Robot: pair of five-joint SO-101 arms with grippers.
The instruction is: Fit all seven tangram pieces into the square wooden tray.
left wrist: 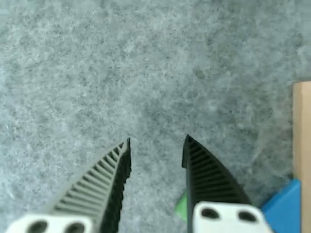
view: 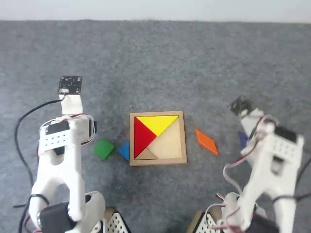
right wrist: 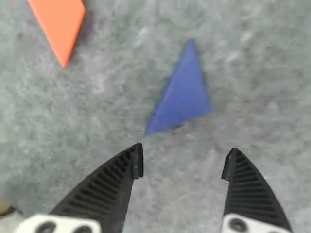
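The square wooden tray lies mid-table and holds a yellow triangle, a red triangle and a small tan triangle. Just left of it lie a green piece and a light blue piece. An orange parallelogram lies to its right. A dark blue triangle rests on the carpet just ahead of my open right gripper, with the orange parallelogram farther off. My left gripper is open over bare carpet, the green piece beside one finger and the light blue piece by the tray's edge.
Grey carpet covers the table. The left arm stands left of the green piece, the right arm right of the parallelogram. Cables trail from both arms near the front edge.
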